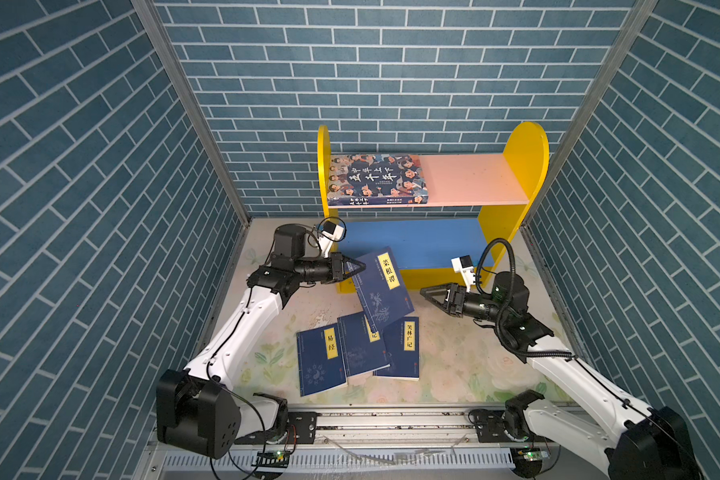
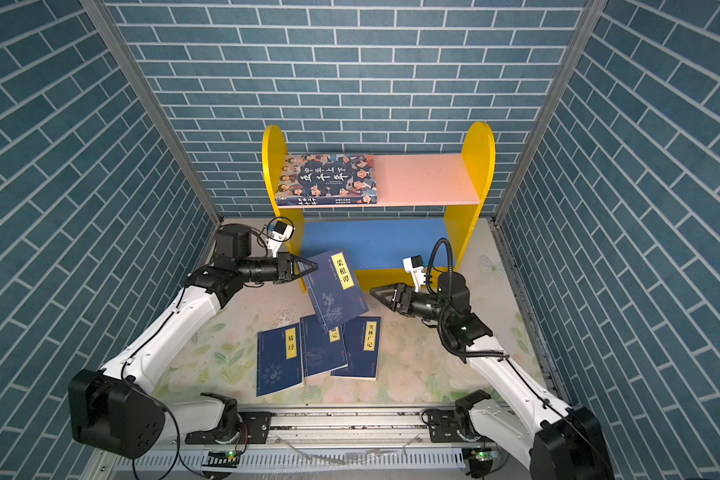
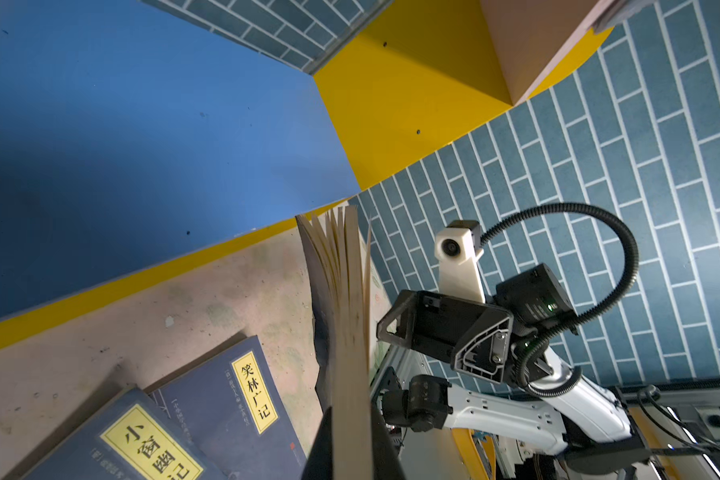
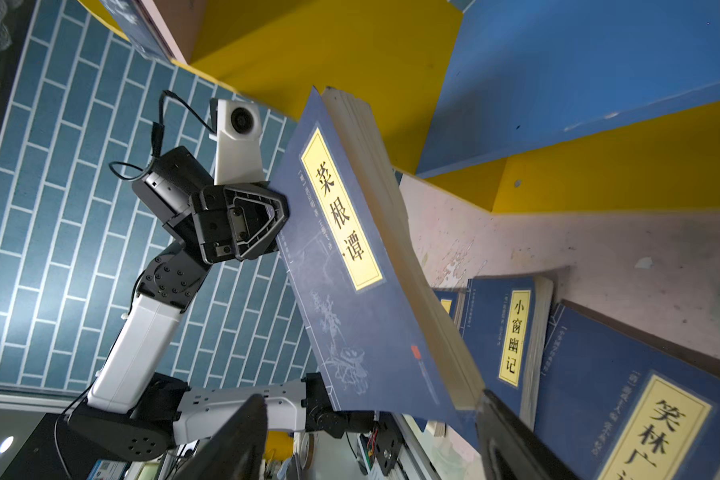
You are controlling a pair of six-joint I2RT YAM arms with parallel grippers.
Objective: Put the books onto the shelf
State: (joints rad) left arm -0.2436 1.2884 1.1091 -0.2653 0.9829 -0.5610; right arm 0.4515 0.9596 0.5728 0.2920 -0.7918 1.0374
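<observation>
My left gripper [image 1: 360, 266] [image 3: 352, 457] is shut on the edge of a navy book [image 1: 385, 291] [image 4: 350, 270] with a yellow label, holding it tilted in the air in front of the shelf's blue lower board [image 1: 416, 241]. My right gripper [image 1: 424, 292] [image 4: 371, 440] stands open just right of that book, its jaws apart a little short of the book's edge without gripping it. Three more navy books [image 1: 321, 357] [image 1: 358, 349] [image 1: 402, 349] lie overlapping on the table. The large book with cartoon faces [image 1: 377, 178] lies flat on the left half of the pink upper board [image 1: 474, 178].
Yellow side panels [image 1: 520, 166] bound the shelf, which stands against the brick-patterned back wall [image 1: 391, 62]. Brick walls close in both sides. A metal rail [image 1: 391, 419] with the arm bases runs along the table's front edge.
</observation>
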